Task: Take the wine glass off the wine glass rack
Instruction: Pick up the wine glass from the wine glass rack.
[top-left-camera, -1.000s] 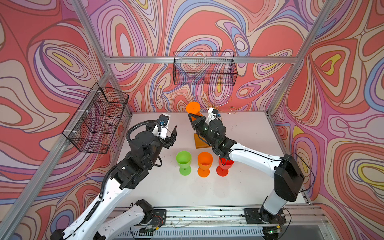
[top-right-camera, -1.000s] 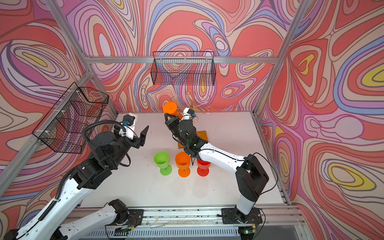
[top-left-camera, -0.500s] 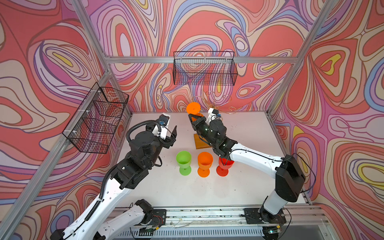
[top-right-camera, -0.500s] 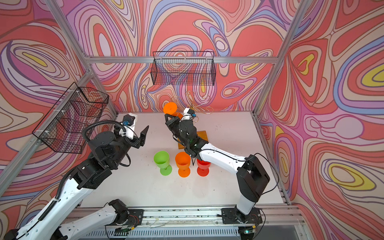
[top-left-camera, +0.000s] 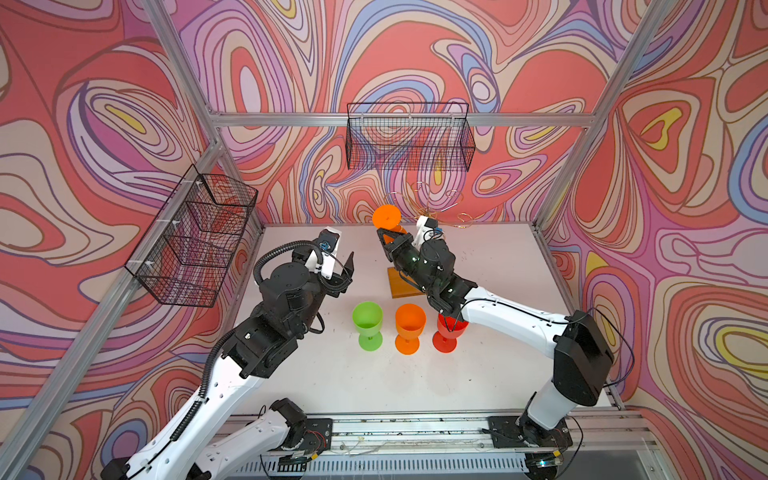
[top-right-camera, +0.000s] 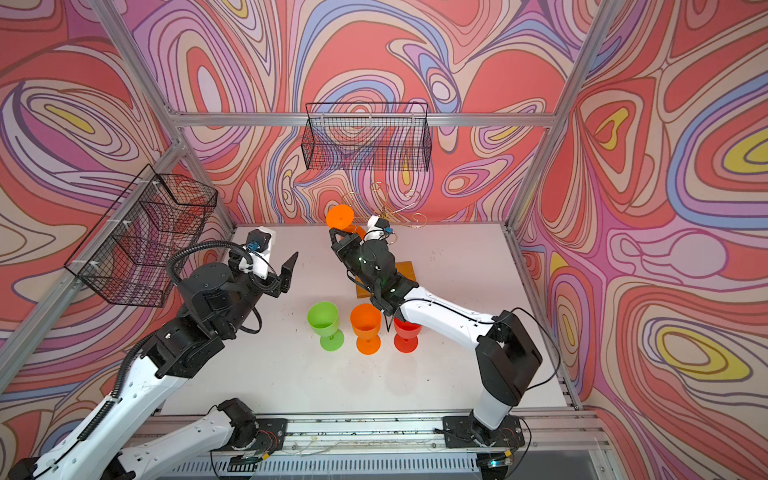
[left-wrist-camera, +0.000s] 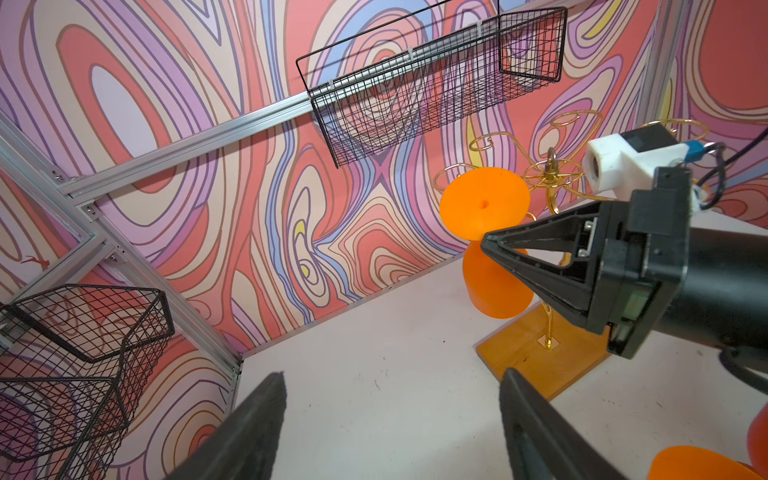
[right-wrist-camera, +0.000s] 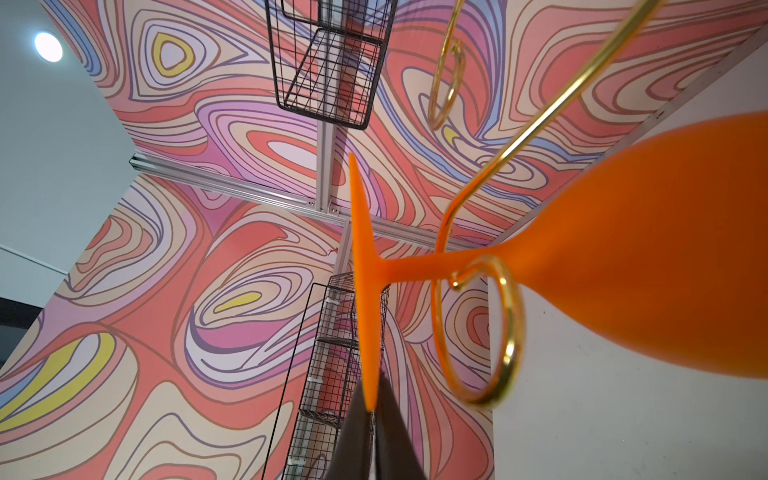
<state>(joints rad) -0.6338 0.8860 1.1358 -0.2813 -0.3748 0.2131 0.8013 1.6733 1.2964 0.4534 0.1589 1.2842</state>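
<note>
An orange wine glass (top-left-camera: 386, 216) (top-right-camera: 340, 216) hangs foot-up on the wine glass rack (top-left-camera: 432, 203), a thin gold wire stand on a honey-brown wooden base (left-wrist-camera: 523, 353). In the right wrist view its stem (right-wrist-camera: 415, 266) runs through a curled gold arm (right-wrist-camera: 507, 332), with the bowl (right-wrist-camera: 665, 270) beyond it. My right gripper (top-left-camera: 384, 235) (right-wrist-camera: 372, 405) is shut on the rim of the glass's round foot (right-wrist-camera: 365, 291). My left gripper (top-left-camera: 340, 270) (left-wrist-camera: 392, 382) hovers open and empty over the table, left of the rack.
Green (top-left-camera: 368, 320), orange (top-left-camera: 410, 322) and red (top-left-camera: 451, 332) glasses stand upright in a row near the table's middle, the red one partly under my right arm. Black wire baskets hang on the back wall (top-left-camera: 409, 137) and the left wall (top-left-camera: 195, 241).
</note>
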